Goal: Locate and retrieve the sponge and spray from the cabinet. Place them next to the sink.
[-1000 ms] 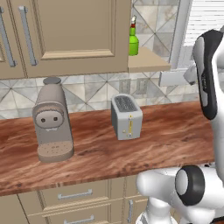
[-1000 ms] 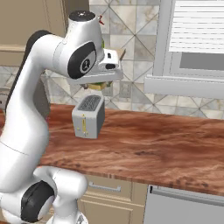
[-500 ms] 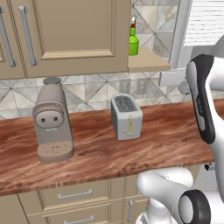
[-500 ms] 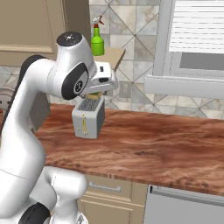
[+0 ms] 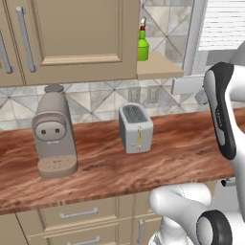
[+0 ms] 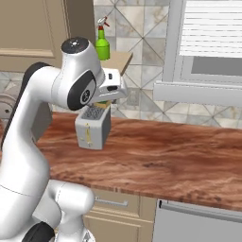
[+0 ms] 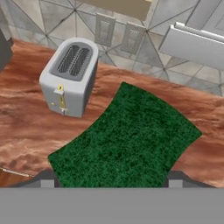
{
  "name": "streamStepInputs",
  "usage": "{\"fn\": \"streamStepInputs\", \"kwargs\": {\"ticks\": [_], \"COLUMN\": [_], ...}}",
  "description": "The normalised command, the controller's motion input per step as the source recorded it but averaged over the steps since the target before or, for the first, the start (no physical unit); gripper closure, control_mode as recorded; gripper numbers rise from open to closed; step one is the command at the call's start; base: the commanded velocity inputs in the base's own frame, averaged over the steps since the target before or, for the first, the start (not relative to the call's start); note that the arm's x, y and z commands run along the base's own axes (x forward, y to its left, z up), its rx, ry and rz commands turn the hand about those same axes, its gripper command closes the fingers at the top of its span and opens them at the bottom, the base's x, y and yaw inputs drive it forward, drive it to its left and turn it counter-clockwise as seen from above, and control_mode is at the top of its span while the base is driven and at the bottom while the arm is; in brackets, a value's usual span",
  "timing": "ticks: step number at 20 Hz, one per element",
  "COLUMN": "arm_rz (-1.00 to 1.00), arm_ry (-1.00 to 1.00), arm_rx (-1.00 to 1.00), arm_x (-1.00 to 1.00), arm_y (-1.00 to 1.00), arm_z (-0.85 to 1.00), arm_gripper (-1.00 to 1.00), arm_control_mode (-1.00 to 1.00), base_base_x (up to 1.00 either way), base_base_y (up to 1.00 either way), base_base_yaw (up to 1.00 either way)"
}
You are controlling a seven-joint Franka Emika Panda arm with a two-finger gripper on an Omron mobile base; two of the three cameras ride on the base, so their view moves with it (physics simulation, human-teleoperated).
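Observation:
The dark green sponge (image 7: 127, 140) hangs above the wooden counter, to the right of the toaster, with my gripper (image 7: 111, 180) shut on it. In the right base view the gripper (image 6: 105, 100) is just above the toaster, and the sponge's yellow underside (image 6: 107, 101) peeks out below the hand. The spray (image 5: 142, 44) (image 6: 102, 43), a green bottle with a red-and-white nozzle, stands upright on the tan side shelf of the cabinet (image 5: 81, 33) (image 6: 28, 28), whose doors are closed. The sink is out of view.
A silver toaster (image 5: 136, 127) (image 6: 93, 126) (image 7: 70, 76) stands on the counter (image 5: 182, 143) under the shelf. A grey coffee machine (image 5: 53, 131) stands further left. A window with a white sill (image 6: 203, 92) lies to the right, and drawers (image 5: 76, 215) run below the counter.
The arm has swung down from in front of the shelf to just above the toaster, carrying the sponge. The spray, earlier hidden behind the arm in the right base view, now shows.

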Motion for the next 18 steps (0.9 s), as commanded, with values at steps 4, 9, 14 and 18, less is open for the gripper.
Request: {"fn": "streamStepInputs", "kwargs": {"ticks": [4,9,14,18], "arm_rz": [0.0,0.0,0.0,0.0], "arm_ry": [0.0,0.0,0.0,0.0], "arm_rx": [0.0,0.0,0.0,0.0], "arm_x": [0.0,0.0,0.0,0.0], "arm_y": [0.0,0.0,0.0,0.0], "arm_z": [0.0,0.0,0.0,0.0], "arm_gripper": [1.0,1.0,1.0,1.0], "arm_control_mode": [1.0,1.0,1.0,1.0], "base_base_x": [0.21,0.28,0.46,0.3], "base_base_y": [-0.37,-0.36,-0.41,-0.41], "base_base_yaw": [-0.01,-0.01,0.0,0.0]}}
